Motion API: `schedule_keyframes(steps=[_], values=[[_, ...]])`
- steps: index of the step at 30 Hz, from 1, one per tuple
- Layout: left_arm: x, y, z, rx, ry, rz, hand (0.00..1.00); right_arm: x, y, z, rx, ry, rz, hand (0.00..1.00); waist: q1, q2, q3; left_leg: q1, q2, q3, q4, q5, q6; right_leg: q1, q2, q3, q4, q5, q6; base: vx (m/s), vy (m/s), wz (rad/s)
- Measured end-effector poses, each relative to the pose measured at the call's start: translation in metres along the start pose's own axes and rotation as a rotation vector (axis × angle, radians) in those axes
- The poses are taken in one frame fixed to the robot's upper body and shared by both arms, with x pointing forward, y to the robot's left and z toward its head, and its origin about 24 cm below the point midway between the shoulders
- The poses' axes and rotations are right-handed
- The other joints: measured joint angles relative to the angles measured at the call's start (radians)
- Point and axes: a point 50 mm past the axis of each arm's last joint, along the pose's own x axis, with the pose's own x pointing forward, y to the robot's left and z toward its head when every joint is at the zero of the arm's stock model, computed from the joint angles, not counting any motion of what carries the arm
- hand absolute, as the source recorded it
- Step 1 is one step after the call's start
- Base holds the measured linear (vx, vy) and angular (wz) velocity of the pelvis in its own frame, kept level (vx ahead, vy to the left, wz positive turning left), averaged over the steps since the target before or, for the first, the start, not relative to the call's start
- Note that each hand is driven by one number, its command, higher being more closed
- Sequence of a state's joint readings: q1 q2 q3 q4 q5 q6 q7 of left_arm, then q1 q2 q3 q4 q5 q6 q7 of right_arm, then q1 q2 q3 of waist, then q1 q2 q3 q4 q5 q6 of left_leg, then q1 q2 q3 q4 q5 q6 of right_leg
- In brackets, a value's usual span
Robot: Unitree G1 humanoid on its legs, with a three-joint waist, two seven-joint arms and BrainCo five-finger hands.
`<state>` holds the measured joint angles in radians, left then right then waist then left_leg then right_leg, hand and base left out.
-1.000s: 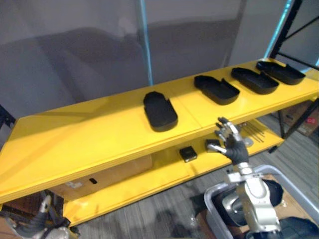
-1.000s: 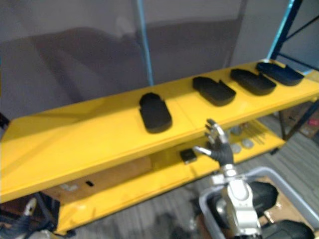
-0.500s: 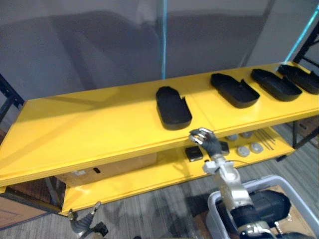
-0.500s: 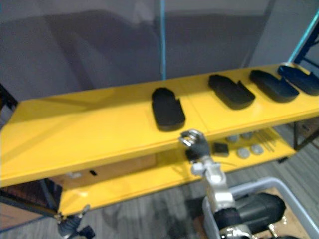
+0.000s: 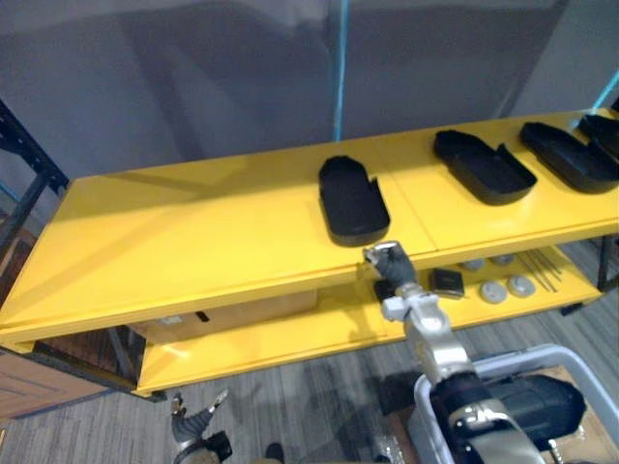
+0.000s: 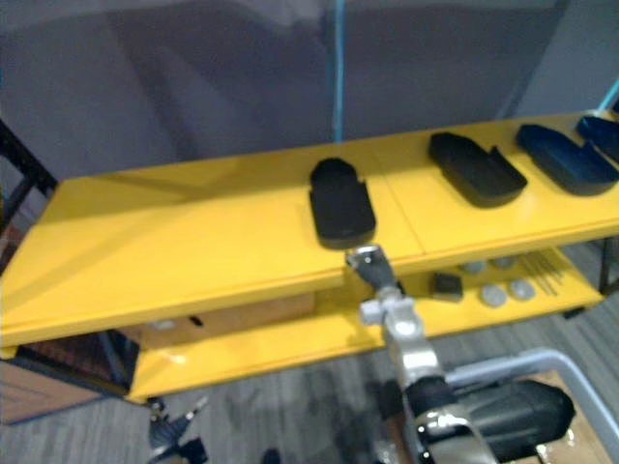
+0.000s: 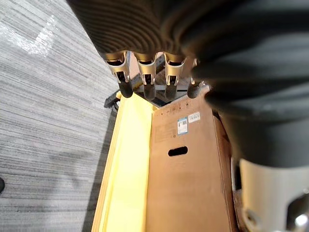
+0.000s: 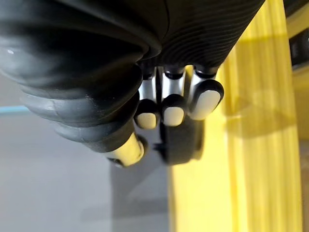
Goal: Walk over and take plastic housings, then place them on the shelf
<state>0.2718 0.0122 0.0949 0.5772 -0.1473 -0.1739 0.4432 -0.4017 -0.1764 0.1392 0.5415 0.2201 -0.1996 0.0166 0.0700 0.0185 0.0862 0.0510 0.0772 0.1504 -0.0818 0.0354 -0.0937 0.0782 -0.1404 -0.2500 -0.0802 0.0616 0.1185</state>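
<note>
My right hand (image 5: 385, 259), clenched on nothing, sits at the front lip of the yellow shelf (image 5: 193, 242) just short of the nearest plastic housing (image 5: 353, 201) (my left hand (image 5: 198, 437) hangs slack, low down), so any forward drift could knock knuckles into it and shove it askew.

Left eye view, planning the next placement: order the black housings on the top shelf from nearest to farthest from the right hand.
1. Middle housing, just beyond the right hand.
2. Second housing, to its right.
3. Third housing, further right.
4. Edge housing, far right, cut off.
</note>
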Motion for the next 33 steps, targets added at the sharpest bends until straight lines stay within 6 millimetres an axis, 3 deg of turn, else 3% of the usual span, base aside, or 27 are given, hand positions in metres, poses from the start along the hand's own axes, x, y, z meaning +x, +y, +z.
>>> schedule_keyframes(steps=[9,25,33], values=[[0.0,0.001,-0.003,0.02,0.01,-0.017,0.0,0.018,-0.005,0.015,-0.019,-0.028,-0.019,1.0,0.001,0.008,0.03,0.0,-0.002,-0.009,-0.005,0.01,0.005,0.011,-0.003,-0.02,0.0,0.001,0.002,-0.03,0.0,0.05],[0.0,0.0,-0.006,0.031,0.005,-0.031,0.0,0.039,-0.021,0.02,-0.057,0.034,0.008,1.0,0.009,0.019,0.047,0.0,-0.012,-0.028,-0.005,0.012,0.008,0.021,-0.017,-0.035,0.0,0.003,0.006,0.0,0.001,0.02],[-0.001,0.0,-0.007,0.025,0.009,-0.03,0.0,0.049,-0.032,0.035,-0.095,0.02,0.0,1.0,0.025,0.041,0.088,-0.002,-0.016,-0.037,-0.005,0.02,0.008,0.027,-0.019,-0.05,0.0,0.004,0.008,-0.03,0.001,0.05]])
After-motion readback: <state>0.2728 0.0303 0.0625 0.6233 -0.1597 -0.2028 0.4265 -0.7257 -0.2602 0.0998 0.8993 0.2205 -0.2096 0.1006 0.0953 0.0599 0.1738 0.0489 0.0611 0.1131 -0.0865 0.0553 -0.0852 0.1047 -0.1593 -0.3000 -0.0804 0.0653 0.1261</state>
